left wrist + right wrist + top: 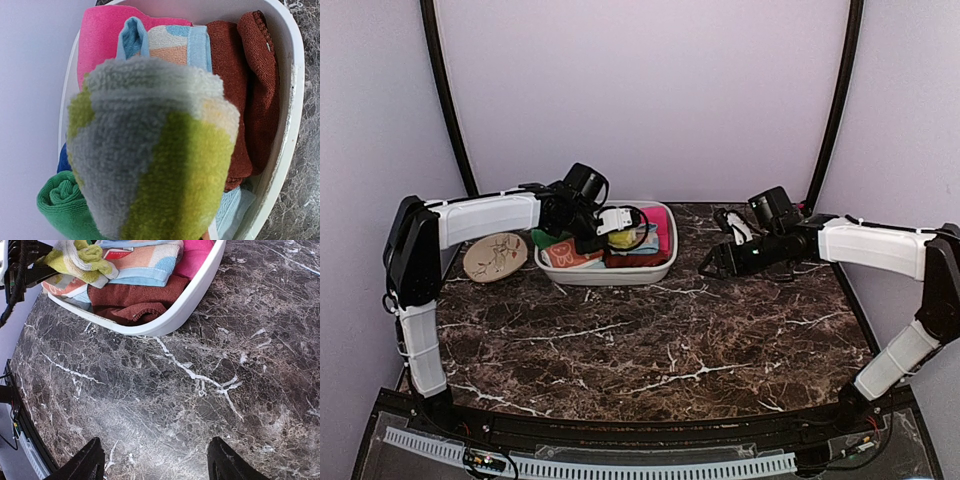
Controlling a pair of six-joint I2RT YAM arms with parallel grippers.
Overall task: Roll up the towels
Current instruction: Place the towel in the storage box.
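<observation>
At the back of the table [650, 340], above the white tub [192, 297], the printed towel [155, 165] is being held bunched in the left gripper [620, 230]. The gripper is judged clamped, though its fingers are being hidden by cloth. The green towel [60, 202] is lying in the tub among other cloths. Nothing is being rolled now, and the green towel is already rolled. The right gripper [157, 462] is being held open over bare marble, where ample room is being offered in front of the tub's rim.

The cream towel [155, 155], blotched yellow-green, hangs bunched across the middle of my left wrist view. The green towel [62, 202] lies rolled at lower left.
</observation>
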